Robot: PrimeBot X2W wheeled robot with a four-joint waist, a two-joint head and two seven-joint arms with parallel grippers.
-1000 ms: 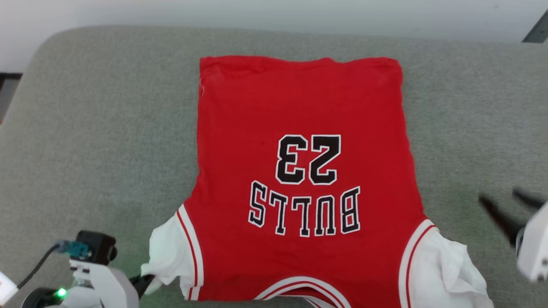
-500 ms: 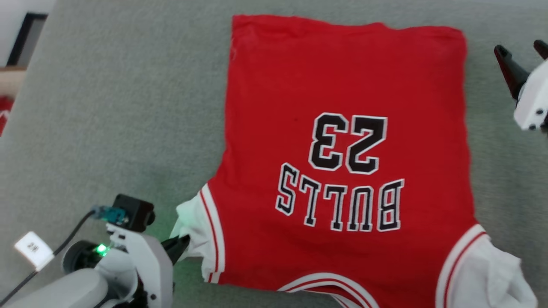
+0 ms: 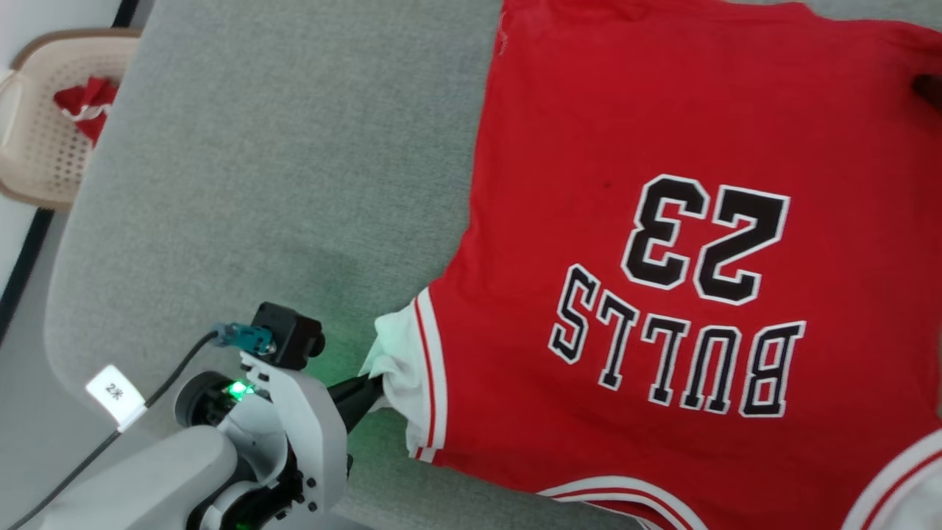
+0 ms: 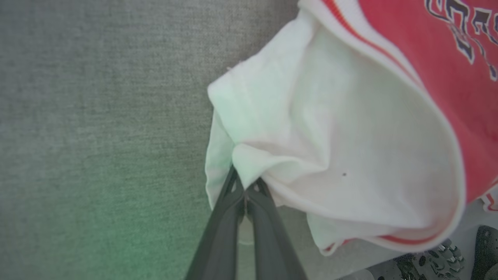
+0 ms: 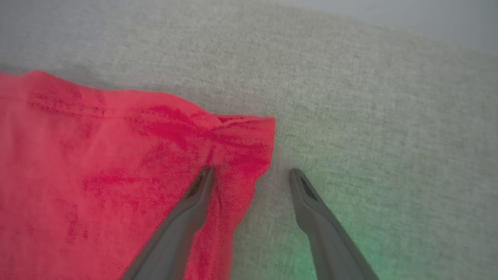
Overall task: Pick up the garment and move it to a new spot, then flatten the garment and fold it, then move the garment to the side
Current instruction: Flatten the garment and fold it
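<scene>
Padding (image 3: 257,147) in grey lies under the garment (image 3: 625,118), which is spread flat with its print up, "BULLS" and 23 upside down in the head view. A beige basket (image 3: 33,154) sits off the far left corner. The left gripper (image 4: 245,186) is clenched on the white sleeve (image 4: 311,116). The right gripper (image 5: 251,175) is spread wide across the hem corner (image 5: 249,132) — one finger seemingly on it, the other over bare padding.

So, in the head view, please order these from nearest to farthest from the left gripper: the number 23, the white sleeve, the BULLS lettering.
1. white sleeve, pinched by the left gripper.
2. BULLS lettering, to the gripper's right.
3. number 23, beyond the lettering, higher in view.
</scene>
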